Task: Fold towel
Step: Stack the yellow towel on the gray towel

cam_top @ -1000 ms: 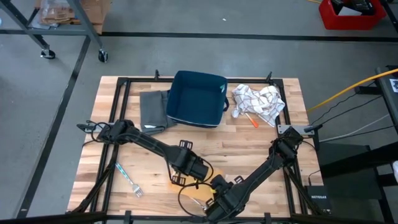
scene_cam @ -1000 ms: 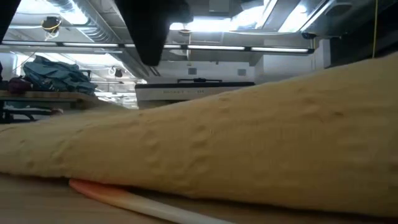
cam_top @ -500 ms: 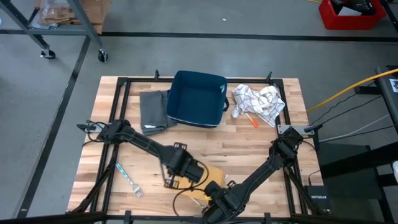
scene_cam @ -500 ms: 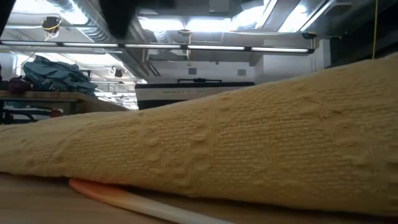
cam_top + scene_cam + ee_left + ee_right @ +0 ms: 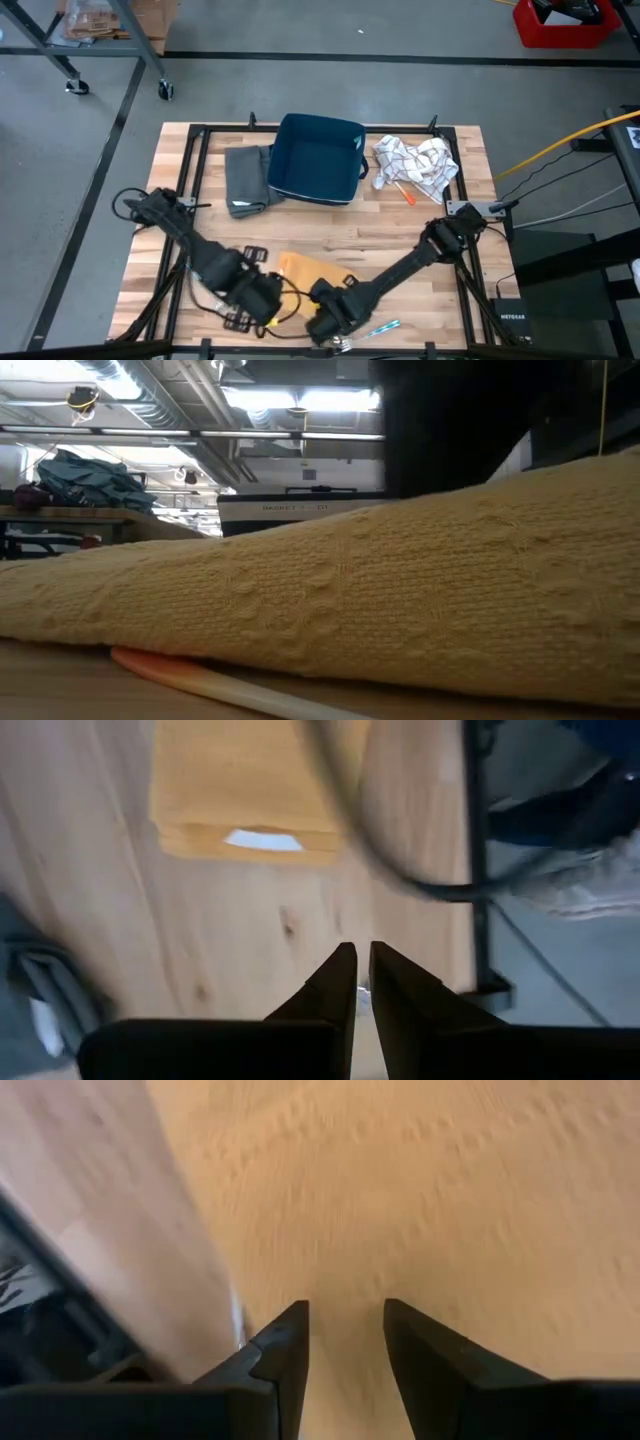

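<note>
The yellow towel (image 5: pixel 305 268) lies folded flat near the table's near edge. It fills the low view (image 5: pixel 400 590), and its white tag shows in the left wrist view (image 5: pixel 262 840). My left gripper (image 5: pixel 258 298) is left of the towel, pointing straight down at bare wood. Its fingers (image 5: pixel 358 955) are shut with nothing between them. My right gripper (image 5: pixel 328 318) stands open at the towel's near edge, and the knitted cloth (image 5: pixel 420 1180) shows between and beyond its fingers (image 5: pixel 345 1315). My right gripper points steeply down at the near part of the towel (image 5: pixel 345 1260). Whether its fingertips touch the cloth I cannot tell.
At the far side stand a navy bin (image 5: pixel 318 158), a grey cloth (image 5: pixel 248 178) and a chequered white cloth (image 5: pixel 415 165) with an orange tool (image 5: pixel 405 193). A bluish utensil (image 5: pixel 375 328) lies by the near edge. An orange-tipped utensil (image 5: pixel 190 678) pokes from under the towel.
My left gripper has risen and swung away from the towel toward the table's left and near edges. My right gripper has shifted left along the near edge. The towel has stayed in place, and more of it now shows from above.
</note>
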